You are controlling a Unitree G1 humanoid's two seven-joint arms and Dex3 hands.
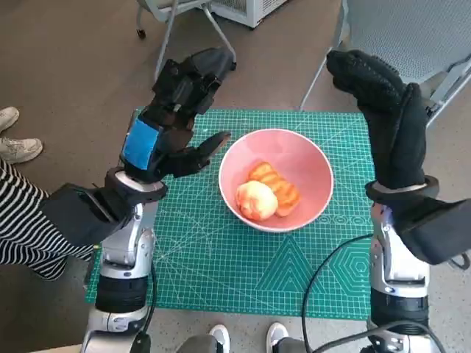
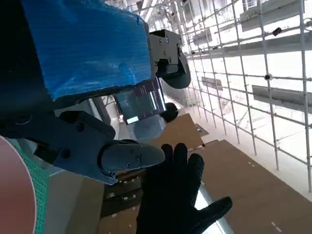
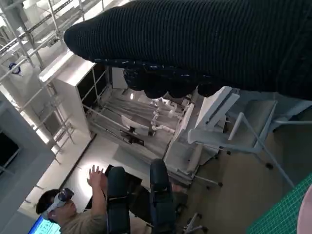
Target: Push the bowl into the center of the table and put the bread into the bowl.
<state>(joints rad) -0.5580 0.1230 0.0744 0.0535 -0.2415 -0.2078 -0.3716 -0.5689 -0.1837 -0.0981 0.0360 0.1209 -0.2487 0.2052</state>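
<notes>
Left hand (image 1: 173, 125) raised at 9 o'clock of bowl (image 1: 309, 158), fingers spread, holding nothing. Right hand (image 1: 386, 110) raised at 3 o'clock, fingers apart, holding nothing. Bread (image 1: 267, 193) lies inside bowl, mid-mat (image 1: 221, 265).

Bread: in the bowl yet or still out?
In. The bread lies inside the pink bowl on the green mat. Both hands are raised and hold nothing: left hand, right hand.

Brown floor (image 1: 73, 59), grey chair (image 1: 412, 33)
</notes>
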